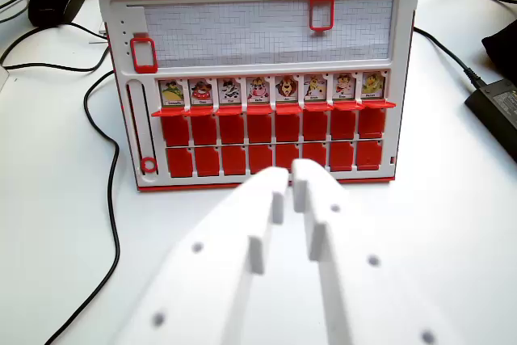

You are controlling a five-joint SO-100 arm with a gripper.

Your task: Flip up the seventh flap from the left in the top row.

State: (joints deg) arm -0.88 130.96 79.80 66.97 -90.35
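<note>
The seventh flap (344,88) in the game board's (258,86) top row stands upright, showing a small cartoon face card above its red plastic hinge. My gripper (292,174), white and matte, hovers near the board's front edge, nearly closed, holding nothing.

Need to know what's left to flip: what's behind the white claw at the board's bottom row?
The claw covers part of the bottom row's middle flaps. Flat red flaps show either side; what lies behind the tips is hidden.
</note>
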